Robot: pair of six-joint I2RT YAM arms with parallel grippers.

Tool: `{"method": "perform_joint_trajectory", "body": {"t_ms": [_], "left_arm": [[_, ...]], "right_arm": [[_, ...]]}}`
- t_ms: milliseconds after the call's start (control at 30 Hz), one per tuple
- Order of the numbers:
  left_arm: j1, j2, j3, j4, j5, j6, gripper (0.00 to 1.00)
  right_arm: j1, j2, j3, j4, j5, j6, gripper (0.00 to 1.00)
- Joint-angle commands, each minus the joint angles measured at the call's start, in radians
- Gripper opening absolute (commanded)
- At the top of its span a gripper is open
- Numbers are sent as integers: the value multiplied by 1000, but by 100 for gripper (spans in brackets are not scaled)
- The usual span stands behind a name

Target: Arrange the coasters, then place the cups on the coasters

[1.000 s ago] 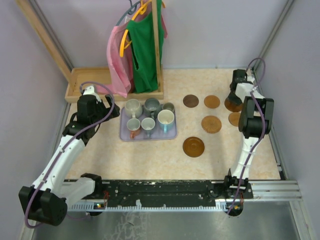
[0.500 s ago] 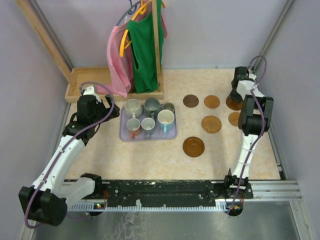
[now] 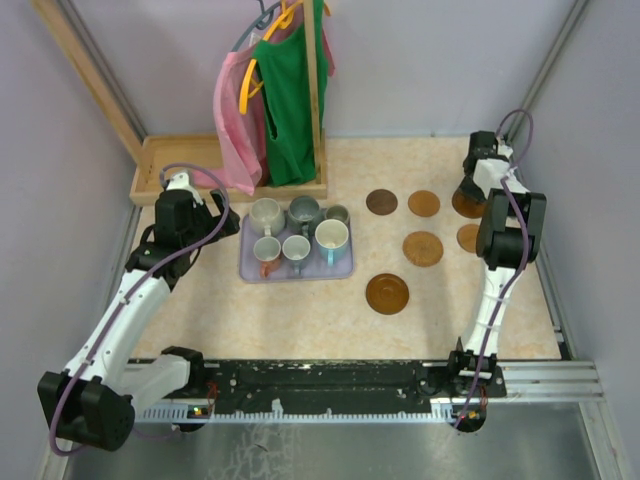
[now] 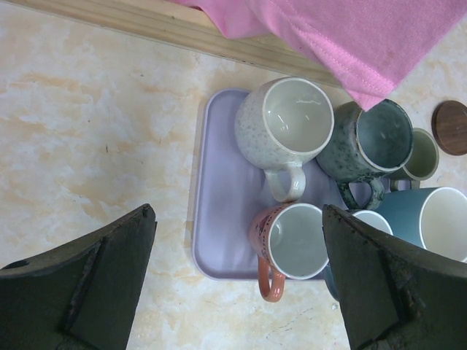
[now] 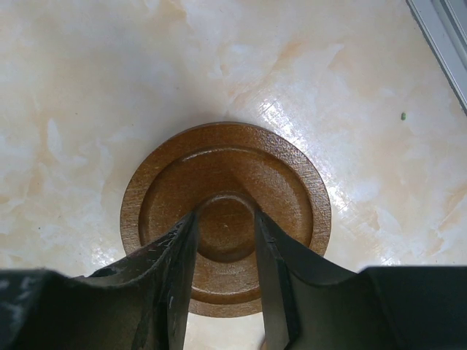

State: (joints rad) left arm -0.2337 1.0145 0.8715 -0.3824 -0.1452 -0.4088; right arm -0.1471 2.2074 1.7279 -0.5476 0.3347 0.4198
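Note:
Several brown coasters lie at the right: a dark one (image 3: pixel 381 202), an orange-brown one (image 3: pixel 424 204), one (image 3: pixel 423 248) nearer, a larger one (image 3: pixel 387 294), and one (image 3: pixel 467 238) by the right arm. My right gripper (image 3: pixel 470 195) (image 5: pixel 226 215) rests on a further coaster (image 5: pixel 226 153) at the far right. Its narrow-set fingers flank and touch that coaster's round centre. Several cups (image 3: pixel 295 235) stand on the lavender tray (image 3: pixel 345 270): a speckled white cup (image 4: pixel 292 120), a dark green cup (image 4: pixel 379 138), an orange cup (image 4: pixel 295 240). My left gripper (image 4: pixel 237 211) (image 3: pixel 215 215) hangs open above the tray's left edge (image 4: pixel 219 219).
A wooden stand (image 3: pixel 180 170) at the back left carries pink and green clothes (image 3: pixel 270 100) on hangers; the pink cloth (image 4: pixel 350 36) overhangs the tray's far side. A metal rail (image 3: pixel 555 300) runs along the table's right edge, close to the right arm.
My right gripper has slid slightly toward the far edge, and the coaster under it moved along. The left arm and the cups have not moved.

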Motion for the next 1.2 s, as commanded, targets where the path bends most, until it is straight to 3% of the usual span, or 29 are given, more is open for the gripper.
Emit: {"method": "perform_joint_trajectory", "body": {"t_ms": [0,300,733,1167], "left_arm": [[-3,-2,15,10,1,-4,100],[-3,-28,6,10,10,-8,100],[-3,-84,-37,15,45,-12,100],[-3,-109,-48,-3,73,-17,100]], "right_arm": [[-1,-88,0,7,-2,-3,39],[38,-215,24,-41,39,-7,41],[58,-454,-362,4,-25,68,39],[20,-488,-525,12,12,98,39]]}}
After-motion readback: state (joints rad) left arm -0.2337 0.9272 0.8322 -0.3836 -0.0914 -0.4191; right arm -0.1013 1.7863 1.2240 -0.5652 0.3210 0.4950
